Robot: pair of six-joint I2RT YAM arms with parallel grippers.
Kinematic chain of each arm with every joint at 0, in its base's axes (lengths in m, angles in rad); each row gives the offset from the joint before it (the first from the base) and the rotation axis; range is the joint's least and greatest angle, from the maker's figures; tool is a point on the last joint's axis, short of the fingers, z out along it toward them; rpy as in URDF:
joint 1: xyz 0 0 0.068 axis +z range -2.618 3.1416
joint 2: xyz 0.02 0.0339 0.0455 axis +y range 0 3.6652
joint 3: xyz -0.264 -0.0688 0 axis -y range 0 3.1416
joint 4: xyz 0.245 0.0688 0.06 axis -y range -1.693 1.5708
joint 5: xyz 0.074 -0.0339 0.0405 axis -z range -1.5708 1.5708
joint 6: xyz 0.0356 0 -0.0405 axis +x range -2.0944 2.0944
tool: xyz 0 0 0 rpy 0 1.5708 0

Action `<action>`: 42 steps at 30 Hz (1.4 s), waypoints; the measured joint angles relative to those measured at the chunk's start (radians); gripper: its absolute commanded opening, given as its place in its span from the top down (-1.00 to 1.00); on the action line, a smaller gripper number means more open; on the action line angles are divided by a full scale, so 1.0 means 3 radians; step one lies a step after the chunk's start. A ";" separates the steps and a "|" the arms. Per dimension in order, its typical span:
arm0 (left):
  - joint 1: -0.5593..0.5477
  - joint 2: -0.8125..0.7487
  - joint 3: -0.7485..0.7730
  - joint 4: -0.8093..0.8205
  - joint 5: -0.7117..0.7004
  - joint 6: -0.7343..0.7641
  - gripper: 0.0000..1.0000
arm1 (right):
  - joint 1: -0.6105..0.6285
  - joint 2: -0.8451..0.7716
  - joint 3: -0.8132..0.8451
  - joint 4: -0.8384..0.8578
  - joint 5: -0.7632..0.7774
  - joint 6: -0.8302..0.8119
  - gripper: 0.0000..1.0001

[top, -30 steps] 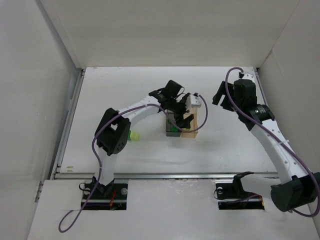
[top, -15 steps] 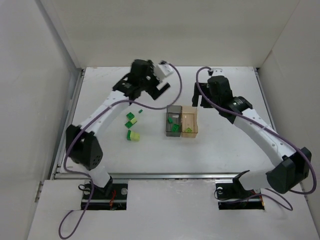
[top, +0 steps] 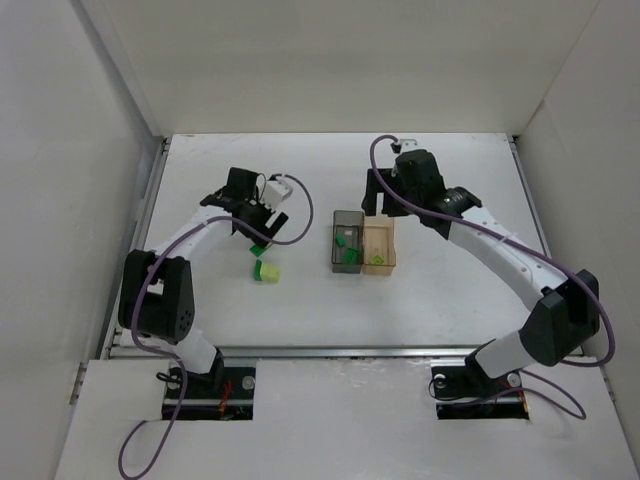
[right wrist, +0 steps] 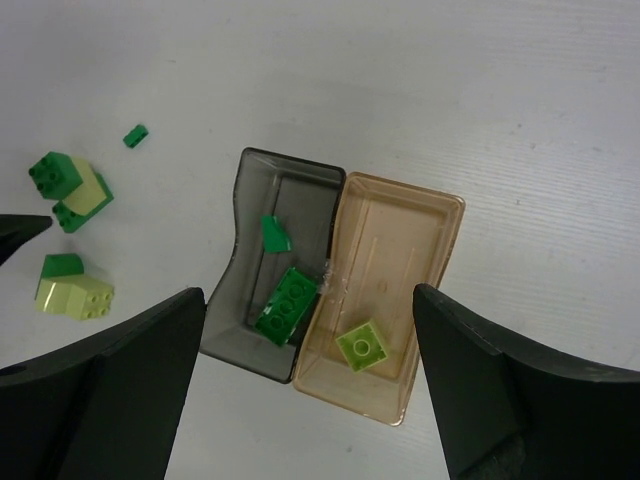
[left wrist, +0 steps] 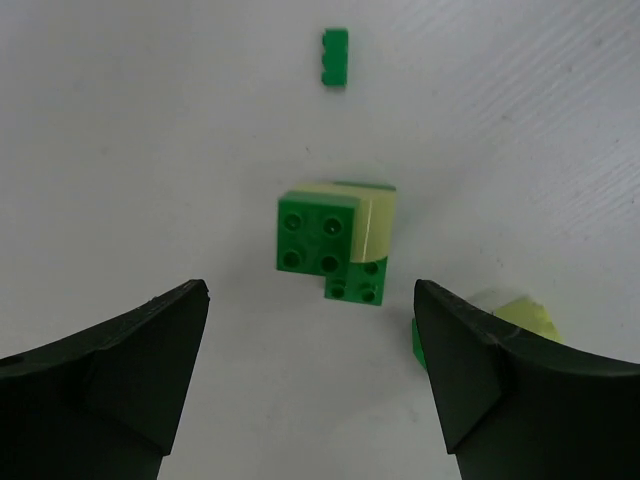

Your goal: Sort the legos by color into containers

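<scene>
white worktop (top: 450,290), seen from overhead and from both wrist cameras. near the middle, two translucent containers side by side and touching: smoky grey container (right wrist: 250,190) on the left, amber container (right wrist: 440,230) on the right. inside the grey one, a dark green brick (right wrist: 285,305) and a smaller dark green piece (right wrist: 273,235). inside the amber one, a single yellow-green brick (right wrist: 362,345).

left of the containers and well apart from them, loose legos on the worktop:
- a dark green square brick (left wrist: 315,235) pressed against a pale yellow-green piece (left wrist: 375,225), possibly stacked on it (hard to judge from straight overhead)
- another dark green brick (left wrist: 358,282) touching both
- a tiny dark green brick (left wrist: 335,55) lying alone beyond the cluster
- a pale yellow-green brick (left wrist: 525,318) near the cluster, partly hidden behind a finger

left pincer (left wrist: 312,295) above the cluster, jaws spread wide, holding nothing. right pincer (right wrist: 309,292) above the two containers, jaws likewise wide apart and empty.
</scene>
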 measured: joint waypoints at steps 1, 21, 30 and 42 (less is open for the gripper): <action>0.0013 0.0024 -0.0048 -0.0048 0.0009 0.0001 -0.59 | 0.0019 0.0010 0.0000 0.0008 -0.0017 0.0004 -0.79; 0.0057 0.0659 0.0422 -0.0075 0.0177 -0.0123 1.00 | 0.0205 0.0228 0.0005 0.0047 -0.0058 0.0014 -0.79; 0.0061 0.0725 0.0690 -0.0523 0.0421 -0.0178 1.00 | 0.0205 0.0248 0.0113 0.0027 -0.0084 -0.0045 -0.79; 0.0061 0.0660 0.2163 -0.0474 0.1445 -0.1092 1.00 | 0.0205 0.0050 0.0219 0.0558 -0.0629 -0.0258 -0.81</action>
